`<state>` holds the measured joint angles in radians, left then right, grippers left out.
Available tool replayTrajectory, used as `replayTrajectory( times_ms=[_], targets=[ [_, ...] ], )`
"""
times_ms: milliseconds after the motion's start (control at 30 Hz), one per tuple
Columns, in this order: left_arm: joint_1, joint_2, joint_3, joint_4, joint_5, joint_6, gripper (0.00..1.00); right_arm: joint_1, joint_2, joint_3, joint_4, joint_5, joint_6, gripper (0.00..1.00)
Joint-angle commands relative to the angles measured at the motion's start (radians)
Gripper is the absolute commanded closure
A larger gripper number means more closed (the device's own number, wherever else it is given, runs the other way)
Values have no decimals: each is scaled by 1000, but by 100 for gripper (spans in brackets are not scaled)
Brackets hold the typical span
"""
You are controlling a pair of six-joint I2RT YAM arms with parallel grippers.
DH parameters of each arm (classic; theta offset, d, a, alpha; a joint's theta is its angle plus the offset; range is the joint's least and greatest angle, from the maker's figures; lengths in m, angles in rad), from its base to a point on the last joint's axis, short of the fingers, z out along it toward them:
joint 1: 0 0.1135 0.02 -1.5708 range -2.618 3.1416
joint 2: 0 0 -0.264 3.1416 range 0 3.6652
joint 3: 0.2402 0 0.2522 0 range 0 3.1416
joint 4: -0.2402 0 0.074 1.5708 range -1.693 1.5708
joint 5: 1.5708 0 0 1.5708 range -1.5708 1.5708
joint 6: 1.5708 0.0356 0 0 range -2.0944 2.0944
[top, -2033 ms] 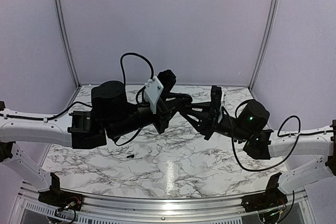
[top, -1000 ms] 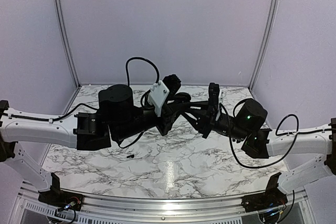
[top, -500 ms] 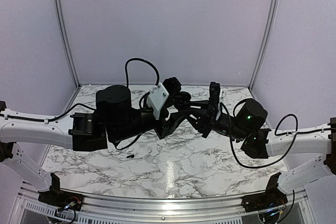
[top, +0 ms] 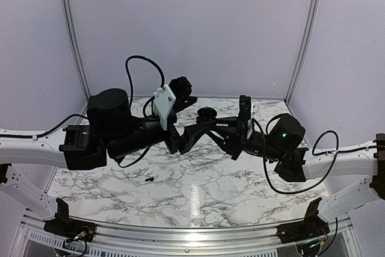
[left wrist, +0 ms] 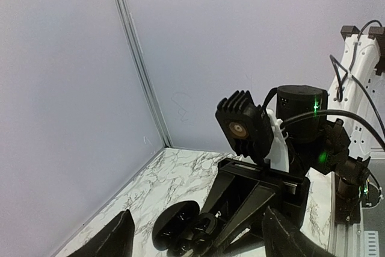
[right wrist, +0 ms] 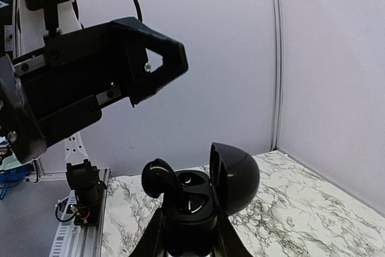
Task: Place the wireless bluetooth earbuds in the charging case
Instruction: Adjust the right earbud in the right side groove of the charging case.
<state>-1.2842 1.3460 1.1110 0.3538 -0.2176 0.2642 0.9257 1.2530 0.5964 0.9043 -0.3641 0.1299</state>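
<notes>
1. Two hazards noted. One earbud (right wrist: 159, 176) stands proud of the left socket of the charging case (right wrist: 189, 200) and looks only partly seated. A jolt or tilt of the case could tip it out.
2. A small dark stub, judged the loose earbud (top: 148, 179), lies on the marble table (top: 240, 185), lower left of centre in the top view and well apart from both grippers. Being tiny, it could skid or flick away from closing fingers.
3. Right gripper (right wrist: 187, 236) pinches the case base at bottom centre of its wrist view, lid open.
4. Left gripper (left wrist: 198, 212) is spread and holds nothing. The case shows low between its fingers. Contact cannot be told.
</notes>
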Motion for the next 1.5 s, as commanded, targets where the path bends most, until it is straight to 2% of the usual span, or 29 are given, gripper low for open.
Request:
replayTrajectory(
  times_ms=[0,133,300,433,533,767,1100,1467],
  targets=[
    [-6,-73,-17,-46,28,32,23,3,2,14,24,-67,12,100],
    [0,-136,-18,-166,78,55,17,3,-4,30,-20,-143,-3,100],
    [16,-180,9,-392,169,65,16,2,1,63,-83,-263,-16,100],
    [23,-192,10,-471,213,49,14,1,15,80,-90,-355,2,100],
    [25,-186,16,-487,261,41,14,2,32,93,-92,-413,12,100],
    [28,-158,29,-490,260,32,14,2,64,111,-106,-482,11,100],
    [48,-123,33,-477,231,17,15,5,72,128,-142,-505,-9,100],
    [61,-108,24,-432,305,-15,17,7,77,129,-150,-510,-17,100]
  ],
)
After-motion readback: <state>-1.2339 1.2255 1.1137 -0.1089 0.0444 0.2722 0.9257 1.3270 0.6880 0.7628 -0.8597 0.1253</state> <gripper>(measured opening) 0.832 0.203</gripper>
